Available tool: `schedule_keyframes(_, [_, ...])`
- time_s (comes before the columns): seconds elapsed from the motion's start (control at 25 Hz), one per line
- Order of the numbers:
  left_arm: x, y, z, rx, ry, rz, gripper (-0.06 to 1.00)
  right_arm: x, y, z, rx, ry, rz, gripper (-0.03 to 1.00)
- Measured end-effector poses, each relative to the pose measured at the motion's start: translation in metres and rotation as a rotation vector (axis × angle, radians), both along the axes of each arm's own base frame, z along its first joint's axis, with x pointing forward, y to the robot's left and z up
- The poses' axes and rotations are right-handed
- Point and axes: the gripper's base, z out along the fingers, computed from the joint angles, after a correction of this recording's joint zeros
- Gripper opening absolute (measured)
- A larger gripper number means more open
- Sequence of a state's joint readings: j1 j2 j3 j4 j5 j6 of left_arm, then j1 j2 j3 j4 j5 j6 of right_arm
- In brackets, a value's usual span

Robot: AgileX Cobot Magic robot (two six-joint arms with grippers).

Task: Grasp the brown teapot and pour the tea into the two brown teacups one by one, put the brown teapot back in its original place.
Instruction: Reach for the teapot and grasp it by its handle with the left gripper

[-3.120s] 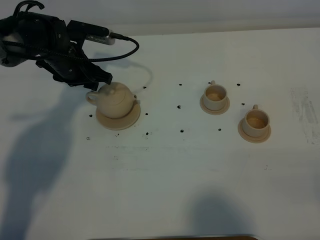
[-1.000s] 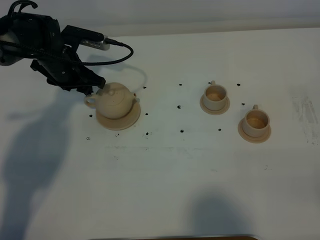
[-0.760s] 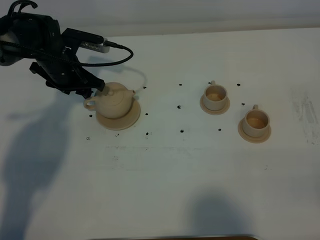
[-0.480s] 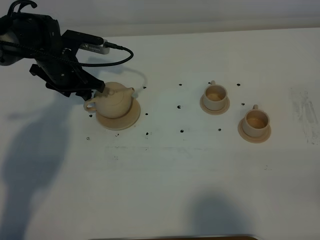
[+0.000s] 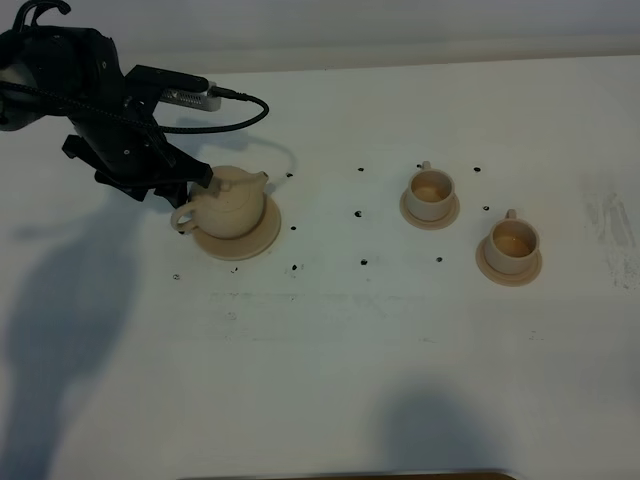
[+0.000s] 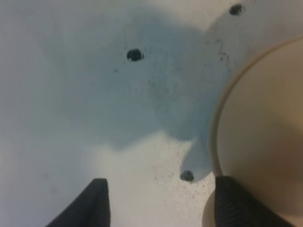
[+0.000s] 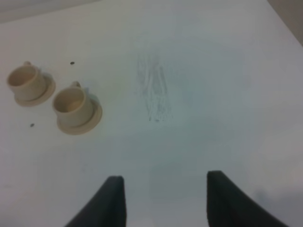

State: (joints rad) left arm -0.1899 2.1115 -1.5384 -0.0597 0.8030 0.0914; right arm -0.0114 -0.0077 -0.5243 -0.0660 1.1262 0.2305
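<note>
The brown teapot (image 5: 232, 203) stands upright on its wide round saucer (image 5: 262, 236) at the left of the table, handle toward the left front. My left gripper (image 5: 185, 190) hovers at the teapot's handle side. In the left wrist view it (image 6: 161, 210) is open with only bare table between the fingers, and the saucer's rim (image 6: 215, 137) lies beside one finger. The two brown teacups (image 5: 432, 188) (image 5: 513, 240) stand on their small saucers at the right, and also show in the right wrist view (image 7: 26, 81) (image 7: 72, 106). My right gripper (image 7: 165, 201) is open and empty above bare table.
Small black dots (image 5: 360, 215) mark the white table around the teapot and cups. A scuffed grey patch (image 5: 610, 215) lies at the right edge. A dark edge (image 5: 350, 476) runs along the table's front. The left arm's cable (image 5: 255, 105) loops behind the teapot.
The teapot has turned on its saucer, its handle swinging toward the front. The left gripper has drawn back slightly to the left.
</note>
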Motion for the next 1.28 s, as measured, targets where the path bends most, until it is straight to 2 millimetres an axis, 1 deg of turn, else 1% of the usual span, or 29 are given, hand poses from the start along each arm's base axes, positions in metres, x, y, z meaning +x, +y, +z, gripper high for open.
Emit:
schedule_keyframes(0.72, [-0.008,0.002,0.0,-0.011,0.094,-0.002,0.47,0.0,0.0,0.0,0.0,0.0,0.0,0.41])
schedule_keyframes(1.12, [-0.011,-0.001,0.001,-0.065,0.131,0.024,0.47,0.0,0.0,0.0,0.0,0.0,0.0,0.41])
schedule_keyframes(1.28, [-0.012,-0.001,0.001,-0.063,0.134,0.007,0.47,0.0,0.0,0.0,0.0,0.0,0.0,0.41])
